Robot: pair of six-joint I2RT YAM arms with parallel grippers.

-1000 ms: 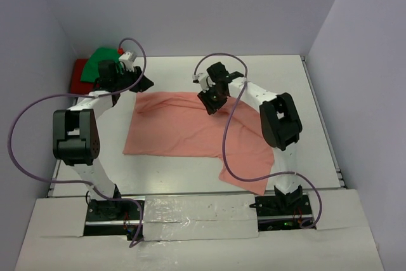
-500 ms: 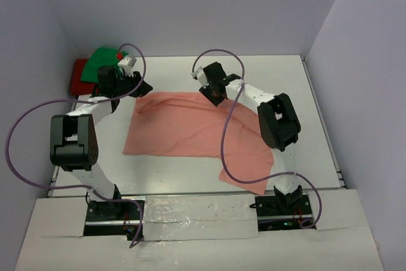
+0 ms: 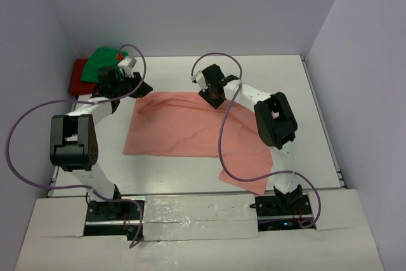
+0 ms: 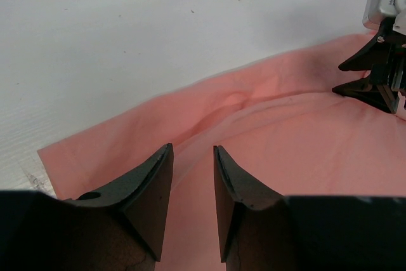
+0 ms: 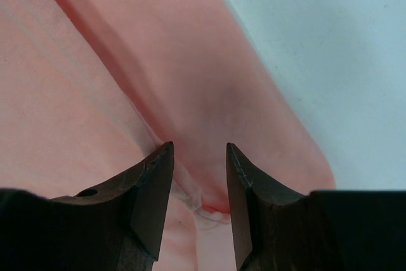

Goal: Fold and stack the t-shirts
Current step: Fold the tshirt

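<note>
You have the white table [image 3: 304, 93] in front of you, and the pink shirt [image 3: 184, 131] takes most of its middle. The shirt lies spread out and nearly flat, with some low wrinkles, and one part of it reaches toward the near right side, close to the base of the right arm. The green shirt [image 3: 101, 60] is at the far left corner, in a loose heap, and it lies partly on the red shirt [image 3: 78, 75], which shows under it on the left side. These two are apart from the pink shirt. Both arms are stretched to the far edge of the pink shirt, the left arm at its far left corner and the right arm further along the same edge. The left gripper [image 4: 193, 148] has its fingers apart with a narrow gap. In the gap you see only the pink cloth below, near the folded edge, and nothing is held. In that same wrist view the other gripper shows at the right, low over the cloth. The right gripper [image 5: 200, 146] is also apart, a little wider, over a soft ridge of the pink shirt. A small pucker [image 5: 206, 206] of cloth sits in its gap, but you cannot tell if the fingers touch it.
</note>
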